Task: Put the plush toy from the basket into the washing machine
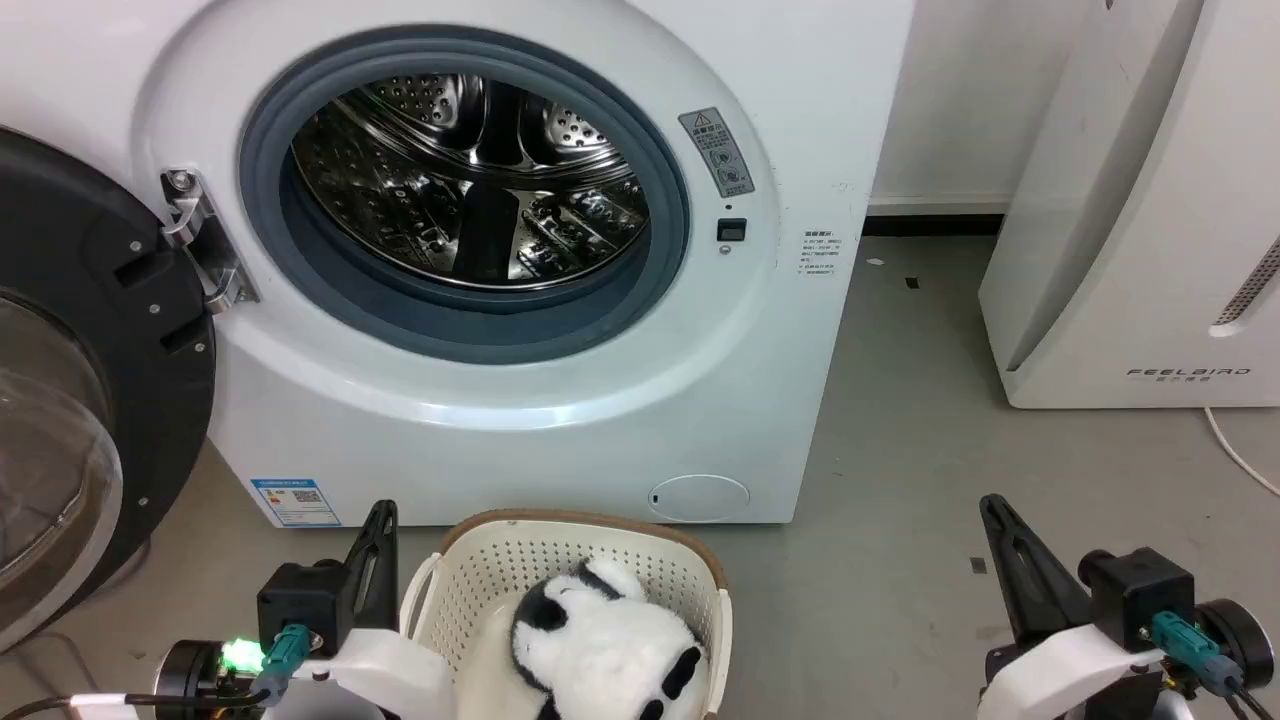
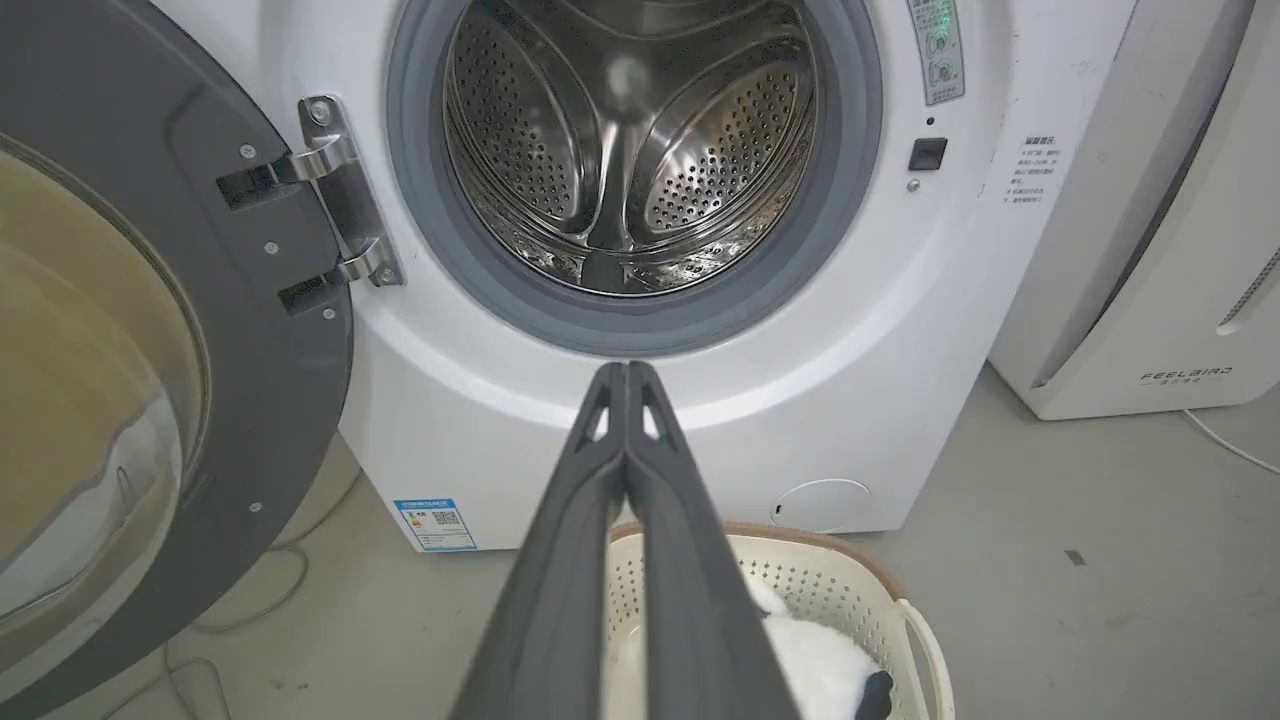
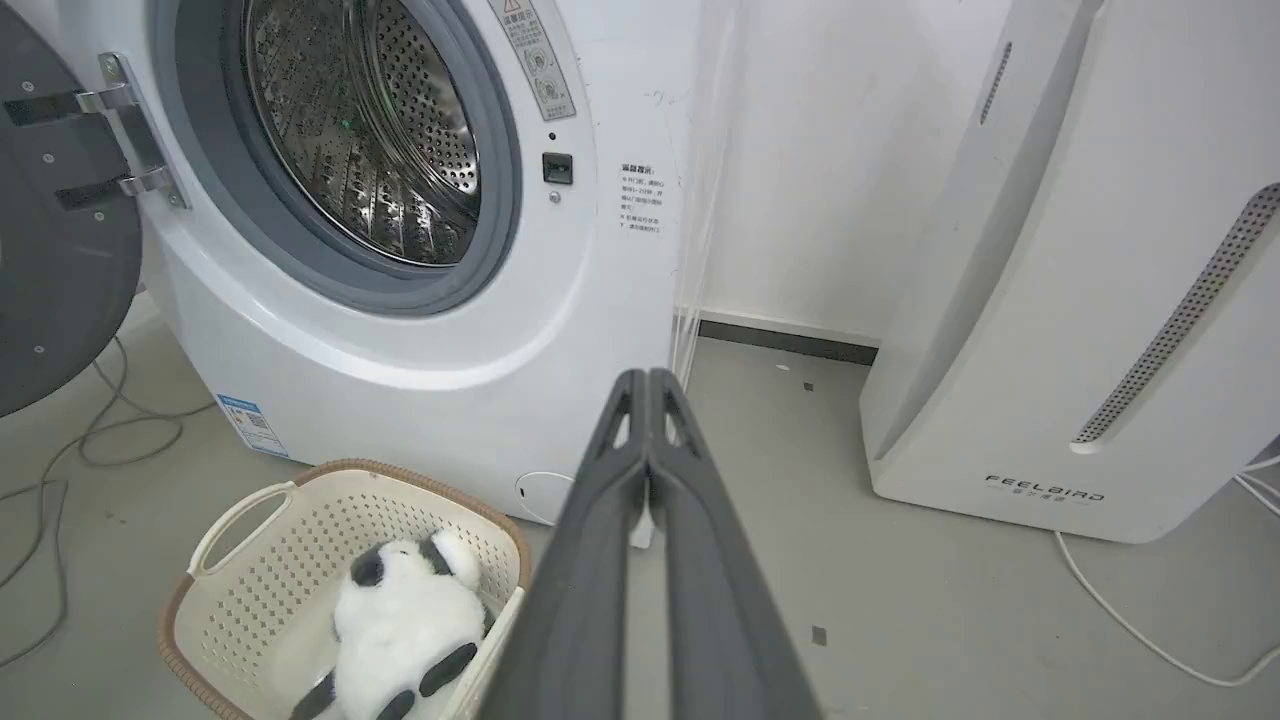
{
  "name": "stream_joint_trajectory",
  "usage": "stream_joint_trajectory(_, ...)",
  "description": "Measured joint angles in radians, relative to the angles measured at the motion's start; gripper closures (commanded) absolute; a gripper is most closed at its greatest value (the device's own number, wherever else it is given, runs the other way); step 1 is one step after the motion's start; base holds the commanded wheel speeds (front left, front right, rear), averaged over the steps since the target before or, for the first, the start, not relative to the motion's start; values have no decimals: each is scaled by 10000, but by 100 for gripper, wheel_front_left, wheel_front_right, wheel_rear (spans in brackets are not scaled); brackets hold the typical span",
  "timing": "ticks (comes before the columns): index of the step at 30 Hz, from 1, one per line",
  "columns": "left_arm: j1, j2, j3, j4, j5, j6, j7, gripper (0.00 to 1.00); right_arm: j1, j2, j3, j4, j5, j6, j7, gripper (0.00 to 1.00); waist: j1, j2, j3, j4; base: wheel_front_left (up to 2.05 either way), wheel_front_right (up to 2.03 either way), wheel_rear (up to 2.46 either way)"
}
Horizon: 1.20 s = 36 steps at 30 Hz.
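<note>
The washing machine (image 1: 520, 400) takes up most of the space in front of me, a white front-loader standing on the grey floor (image 1: 900, 450). Its porthole is wide open, ringed by a grey gasket (image 1: 460, 325), and the steel drum (image 1: 470, 180) behind it looks bare. The door (image 1: 100, 300), black-rimmed with a bulging glass pane, is swung out to the left on its metal hinge (image 1: 205, 245). To the right of the machine, a gap of floor away, stands a white FEELBIRD appliance (image 1: 1130, 250) against the wall.

Down on the floor, just in front of the machine's lower panel, sits the basket (image 1: 620, 575), cream and perforated with a brown rim. The plush toy (image 1: 600, 650) lies inside it, white and fluffy with black patches, and nothing is touching it.

The left gripper (image 2: 625, 375) hovers just beside the basket's left side, its two dark fingers pressed together along their length and holding nothing, pointing toward the machine. The right gripper (image 3: 648, 378) hangs well to the right of the basket, over bare floor, and its fingers are likewise closed flat against each other with nothing between them.

A small blue label (image 1: 295, 500) is stuck low on the machine's front, and loose cables (image 3: 60, 450) trail on the floor beneath the door.
</note>
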Motion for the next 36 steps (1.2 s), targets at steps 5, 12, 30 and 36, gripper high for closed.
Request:
stream_joint_trajectory(5,0,0,0,0,0,0,0,100,0,0,-2,0,0,0,0,100,0,0,0,0,0,0,0)
stream_joint_trajectory(12,0,0,0,0,0,0,0,100,0,0,-2,0,0,0,0,100,0,0,0,0,0,0,0)
stream_joint_trajectory(30,7,0,-19,8,-2,8,-2,0,3,0,-6,-4,15,2,0,0,0,0,3,0,0,0,0)
stream_joint_trajectory(36,7,0,-84,19,-6,107,-88,0,4,0,-71,-77,199,2,-61,0,0,0,28,-2,0,0,0)
